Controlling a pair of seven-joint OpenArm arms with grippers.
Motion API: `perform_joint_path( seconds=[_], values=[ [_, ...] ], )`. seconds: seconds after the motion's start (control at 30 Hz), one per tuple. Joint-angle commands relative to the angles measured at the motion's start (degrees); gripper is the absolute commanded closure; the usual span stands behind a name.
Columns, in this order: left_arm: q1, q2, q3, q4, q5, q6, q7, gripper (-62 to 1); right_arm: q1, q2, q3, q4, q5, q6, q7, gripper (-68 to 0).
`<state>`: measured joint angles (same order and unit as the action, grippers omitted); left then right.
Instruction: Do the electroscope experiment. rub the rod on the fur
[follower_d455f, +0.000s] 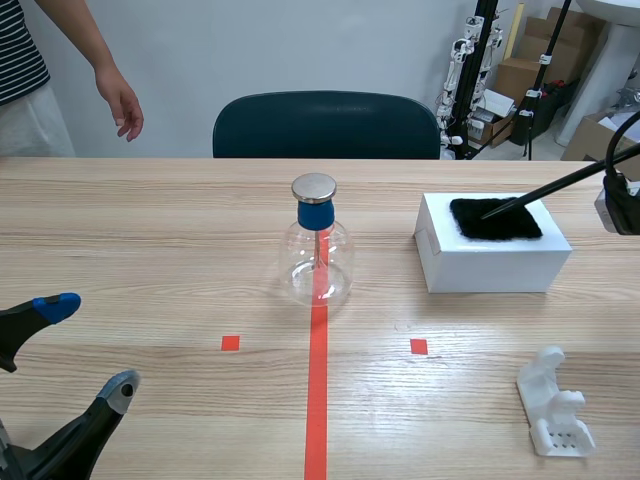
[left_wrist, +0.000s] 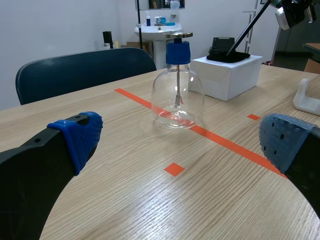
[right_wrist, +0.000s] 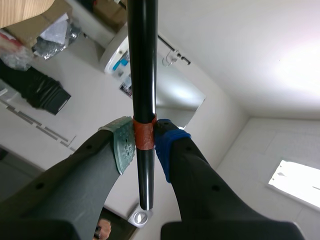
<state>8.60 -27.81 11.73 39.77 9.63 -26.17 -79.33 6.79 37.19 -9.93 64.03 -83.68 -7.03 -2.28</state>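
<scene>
The right gripper (right_wrist: 145, 142) is clenched on the black rod (right_wrist: 142, 60), its pads pinching the rod's orange-red band. Past the fingers the rod runs out of that view. In the scene view its tip reaches the black fur (follower_d455f: 495, 218) on the white box (follower_d455f: 490, 265); black on black, so contact is unclear. The left gripper (left_wrist: 182, 141) is spread wide and holds nothing, with the electroscope flask (left_wrist: 177, 95) ahead between its fingers.

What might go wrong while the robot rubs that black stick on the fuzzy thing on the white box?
1. The right gripper pinches the rod near one end, so pressing down may make it twist or slip in its grip.
2. The fur seems to lie loose on the white box; rubbing could drag it off or shove the box.
3. The glass flask stands nearby; a wide swing of the long rod might knock it.
</scene>
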Motion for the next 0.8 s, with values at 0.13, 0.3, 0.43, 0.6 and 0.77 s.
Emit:
perform_joint_path(
  seconds=[0.13, 0.3, 0.43, 0.6, 0.77],
  values=[
    [-0.04, -0.33, -0.17, 0.42, -0.57, -0.09, -0.83, -62.3, 0.98, 1.57, 0.7, 1.11, -0.02, 1.18, -4.11, -2.4],
    [-0.04, -0.33, -0.17, 0.42, -0.57, -0.09, -0.83, -62.3, 1.01, 0.13, 0.48, 1.14, -0.02, 0.39, 2.56, -2.4],
    [-0.04, -0.33, -0.17, 0.42, -0.57, -0.09, -0.83, -62.3, 0.85, -1.22, 0.48, 1.14, -0.02, 0.44, 2.56, -2.4],
    [-0.04, -0.33, -0.17, 0.42, -0.57, -0.09, -0.83, -62.3, 0.83, -0.61, 0.5, 1.11, -0.02, 2.67, -6.4, -2.4],
    [-0.04, -0.33, -0.17, 0.42, -0.57, -0.09, -0.83, -62.3, 0.85, -0.09, 0.48, 1.14, -0.02, 2.97, -3.21, -2.4]
  ],
)
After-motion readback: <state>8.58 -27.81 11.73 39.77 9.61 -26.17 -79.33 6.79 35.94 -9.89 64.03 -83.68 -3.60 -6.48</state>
